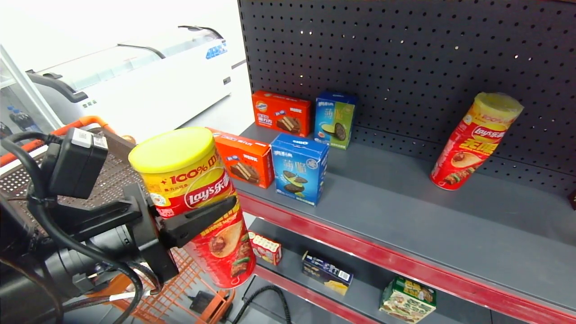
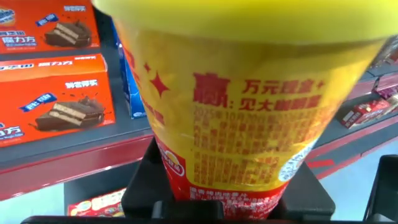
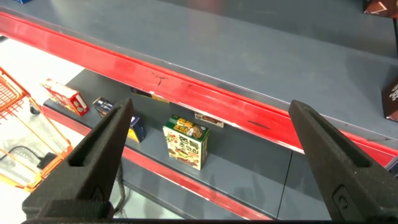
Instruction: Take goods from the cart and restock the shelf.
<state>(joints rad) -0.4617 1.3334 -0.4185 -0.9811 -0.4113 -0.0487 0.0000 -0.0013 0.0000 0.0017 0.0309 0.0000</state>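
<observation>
The chip canister (image 1: pixel 180 175) is clamped in the left gripper (image 1: pixel 193 220), whose black fingers close around its middle. It hangs in the air over the orange wire cart (image 1: pixel 171 297), just off the front corner of the upper shelf (image 1: pixel 405 225) and near the front orange biscuit box (image 1: pixel 245 157). It leans a little, lid toward the camera. The right gripper (image 3: pixel 210 106) stands wide open and holds nothing, above the shelf's red front edge (image 1: pixel 360 252).

The likeliest trouble is a collision. If swung straight in, the canister's base could clip the red edge, or nudge the orange box and the blue biscuit box (image 1: pixel 299 168) beside it. These are light cartons and would probably topple or slide. The canister is tall and narrow, so set down off-vertical it may fall over. A second chip canister (image 1: pixel 472 139) already stands upright near the pegboard back (image 1: pixel 405 58). Too hard a squeeze could dent the tube.

The canister is a glossy printed cylinder, probably cardboard, with a smooth yellow plastic lid. The shelf board is flat, matte grey metal, and the back panel is dark perforated sheet. The boxes are crisp-cornered printed card.
</observation>
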